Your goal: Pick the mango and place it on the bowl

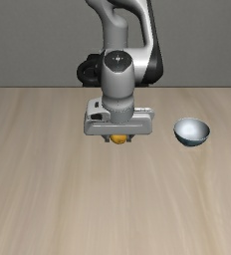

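Wood table [48,199]: pale grained boards, bare nearest me; the action is farther back, level with the bowl.
Mango [118,140]: a small patch of yellow-orange, off to the exterior view's left of the bowl [192,131], near it but clearly apart. The hand above covers most of it.
Gripper [118,135]: pointing straight down right over the mango, its grey body lying across the fruit.
Mango against the grip: centred beneath the hand, in line with where it would close, not off to either side.
Grip state: the hand's own body hides it, so I cannot tell whether it is open or closed on the fruit.
Height: the mango seems to rest on the wood, though from here it could be slightly raised.
Bowl: grey, upright, nothing in it that I can see.
Step in hand: by my reading, taking hold of the mango.
Doing it well: close across the fruit's middle and be sure of the hold before rising. Lift straight up, high enough to clear the bowl's rim, then cross toward the bowl and lower over its centre.
Arm [127,30]: white and black, rising behind the bowl's line toward the grey wall.
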You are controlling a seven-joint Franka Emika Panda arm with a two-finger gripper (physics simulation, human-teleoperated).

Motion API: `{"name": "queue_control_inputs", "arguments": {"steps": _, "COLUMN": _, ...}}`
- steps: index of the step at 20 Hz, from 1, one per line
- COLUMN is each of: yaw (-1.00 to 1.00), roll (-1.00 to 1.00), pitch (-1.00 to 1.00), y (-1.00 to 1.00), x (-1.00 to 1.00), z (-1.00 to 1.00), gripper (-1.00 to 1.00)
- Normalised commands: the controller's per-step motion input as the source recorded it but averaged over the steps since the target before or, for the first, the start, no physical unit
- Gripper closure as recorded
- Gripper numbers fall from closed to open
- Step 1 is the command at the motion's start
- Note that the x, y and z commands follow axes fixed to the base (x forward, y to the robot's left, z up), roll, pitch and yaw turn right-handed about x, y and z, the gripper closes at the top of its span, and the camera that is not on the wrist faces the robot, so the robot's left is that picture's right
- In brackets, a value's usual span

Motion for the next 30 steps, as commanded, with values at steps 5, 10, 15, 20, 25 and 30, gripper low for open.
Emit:
{"name": "queue_control_inputs", "arguments": {"steps": 5, "yaw": 0.00, "roll": 0.00, "pitch": 0.00, "y": 0.00, "x": -0.40, "z": 0.60, "gripper": 1.00}}
{"name": "queue_control_inputs", "arguments": {"steps": 10, "yaw": 0.00, "roll": 0.00, "pitch": 0.00, "y": 0.60, "x": -0.40, "z": 0.00, "gripper": 1.00}}
{"name": "queue_control_inputs", "arguments": {"steps": 15, "yaw": 0.00, "roll": 0.00, "pitch": 0.00, "y": 1.00, "x": 0.00, "z": 0.00, "gripper": 1.00}}
{"name": "queue_control_inputs", "arguments": {"steps": 20, "yaw": 0.00, "roll": 0.00, "pitch": 0.00, "y": 1.00, "x": 0.00, "z": 0.00, "gripper": 1.00}}
{"name": "queue_control_inputs", "arguments": {"steps": 25, "yaw": 0.00, "roll": 0.00, "pitch": 0.00, "y": 1.00, "x": 0.00, "z": 0.00, "gripper": 1.00}}
{"name": "queue_control_inputs", "arguments": {"steps": 30, "yaw": 0.00, "roll": 0.00, "pitch": 0.00, "y": 0.20, "x": 0.00, "z": 0.00, "gripper": -1.00}}
